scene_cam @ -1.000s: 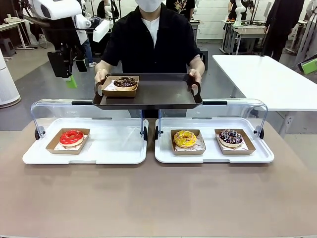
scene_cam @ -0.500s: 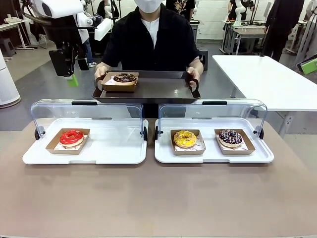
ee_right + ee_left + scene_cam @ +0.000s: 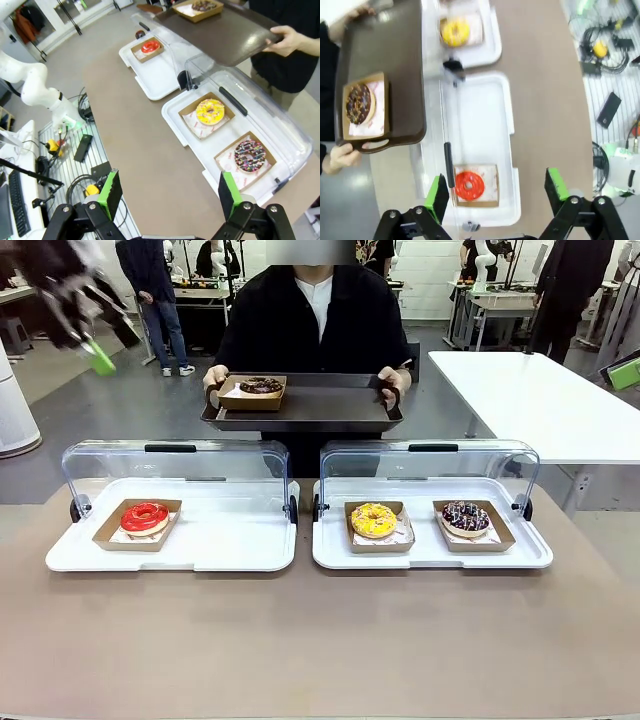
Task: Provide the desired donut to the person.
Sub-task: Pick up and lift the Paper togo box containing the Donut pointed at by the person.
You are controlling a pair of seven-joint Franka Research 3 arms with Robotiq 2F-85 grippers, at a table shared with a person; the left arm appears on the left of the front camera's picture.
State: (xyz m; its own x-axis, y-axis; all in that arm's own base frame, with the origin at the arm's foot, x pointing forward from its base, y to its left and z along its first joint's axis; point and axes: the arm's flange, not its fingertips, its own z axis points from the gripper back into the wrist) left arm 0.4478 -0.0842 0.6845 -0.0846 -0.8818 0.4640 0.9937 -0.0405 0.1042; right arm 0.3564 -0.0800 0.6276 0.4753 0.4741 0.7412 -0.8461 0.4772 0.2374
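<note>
Front view: person (image 3: 300,325) holds a tray (image 3: 320,402) bearing the chocolate donut (image 3: 261,385). Both the left gripper (image 3: 497,192) and the right gripper (image 3: 170,194) have fingers spread wide, empty, the latter above the tabletop (image 3: 135,142).

Grey floor (image 3: 100,415), white side table (image 3: 530,390) (right), brown tabletop (image 3: 320,640)

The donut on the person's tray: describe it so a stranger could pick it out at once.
Look across the table to the person holding a dark tray. At its picture-left end, in a brown paper boat, sits the chocolate donut. It alone is off the table; the red donut, yellow donut and sprinkled donut lie in white display trays.
</note>
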